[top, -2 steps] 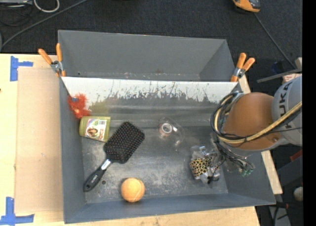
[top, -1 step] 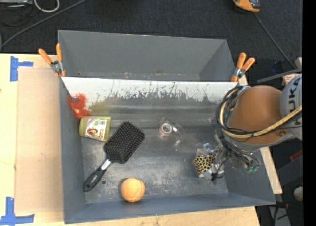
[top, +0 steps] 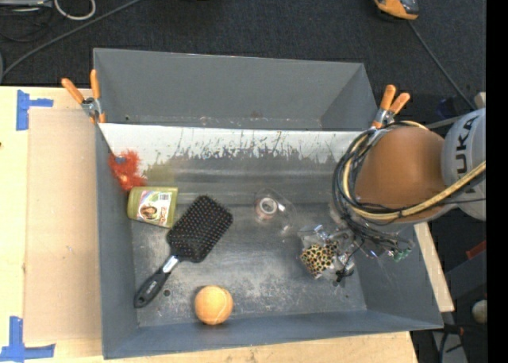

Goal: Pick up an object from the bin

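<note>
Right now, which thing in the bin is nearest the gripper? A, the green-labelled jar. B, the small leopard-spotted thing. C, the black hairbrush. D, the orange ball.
B: the leopard-spotted thing lies right beside the gripper at the bin's right side, while the orange ball, the black hairbrush and the green-labelled jar all lie well off to the left.

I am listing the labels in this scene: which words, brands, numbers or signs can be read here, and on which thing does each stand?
"KU": dark letters on the robot's white arm link, right of the bin; the rest cannot be read.
Label of the yellow-green jar lying at the bin's left: too small to read.
Black hairbrush, orange ball: no text seen.
</note>
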{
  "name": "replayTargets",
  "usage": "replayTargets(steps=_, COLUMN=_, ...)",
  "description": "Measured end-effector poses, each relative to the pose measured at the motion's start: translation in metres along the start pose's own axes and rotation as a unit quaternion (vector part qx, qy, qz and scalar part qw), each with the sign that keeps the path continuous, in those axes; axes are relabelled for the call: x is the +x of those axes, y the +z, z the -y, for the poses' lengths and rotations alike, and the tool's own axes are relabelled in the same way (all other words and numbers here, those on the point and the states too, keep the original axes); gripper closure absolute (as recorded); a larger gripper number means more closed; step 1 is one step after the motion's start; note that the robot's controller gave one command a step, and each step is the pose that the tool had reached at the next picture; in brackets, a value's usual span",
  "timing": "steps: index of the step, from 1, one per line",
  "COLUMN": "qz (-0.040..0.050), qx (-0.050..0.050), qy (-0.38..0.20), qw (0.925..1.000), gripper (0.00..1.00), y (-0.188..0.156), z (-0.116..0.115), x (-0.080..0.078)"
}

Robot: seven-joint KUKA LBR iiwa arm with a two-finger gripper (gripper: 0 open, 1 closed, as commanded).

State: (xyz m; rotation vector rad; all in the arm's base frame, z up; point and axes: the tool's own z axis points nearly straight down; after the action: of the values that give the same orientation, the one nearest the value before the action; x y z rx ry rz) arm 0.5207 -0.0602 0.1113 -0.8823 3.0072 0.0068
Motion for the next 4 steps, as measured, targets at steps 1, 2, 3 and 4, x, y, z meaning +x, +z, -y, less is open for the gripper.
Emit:
replayTargets(steps=1, qz=0.0006, qx=0.001, qy=0.106, qw=0.9944, gripper=1.0, y=0.014, z=0.019, x=0.015)
replayTargets(steps=2, qz=-0.0005, qx=-0.001, qy=0.048, qw=0.9988, gripper=1.0, y=-0.068, z=0.018, x=0.013)
replayTargets(steps=3, qz=0.0005, qx=0.0, qy=0.095, qw=0.9955, gripper=1.0, y=-0.027, z=0.031, x=0.017)
replayTargets(steps=4, qz=0.0011, qx=-0.001, qy=0.051, qw=0.9987, gripper=1.0, y=-0.026, z=0.053, x=0.021)
